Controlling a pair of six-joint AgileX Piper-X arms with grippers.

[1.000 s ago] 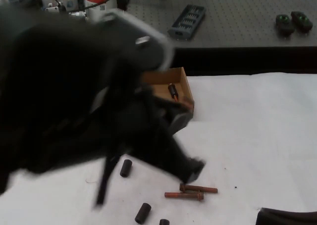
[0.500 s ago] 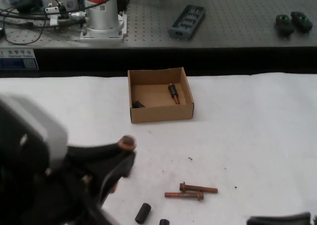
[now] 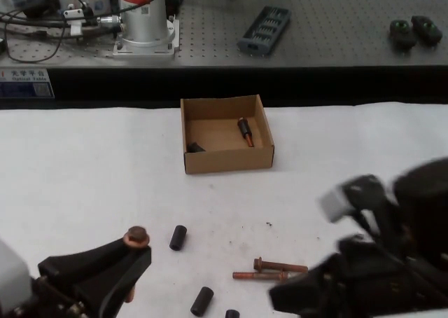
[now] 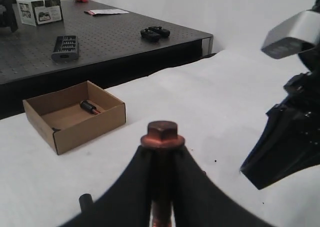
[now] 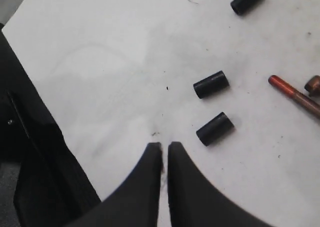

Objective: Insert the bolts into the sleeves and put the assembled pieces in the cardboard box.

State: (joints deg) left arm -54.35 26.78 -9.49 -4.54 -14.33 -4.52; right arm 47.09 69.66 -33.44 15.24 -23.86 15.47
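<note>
1. This is a laboratory. Across the top of the high view runs a dark optical table (image 3: 336,24), its surface drilled with a regular grid of holes.
2. At upper left a metal post (image 3: 143,13) stands on a base plate on that table, with a tangle of cables (image 3: 35,24) beside it.
3. A black tool rack (image 3: 264,29) lies at top centre.
4. A white sheet (image 3: 350,150) covers the workbench across the lower frame.
5. In the left wrist view, a plain white wall (image 4: 200,7) stands behind the table.
</note>
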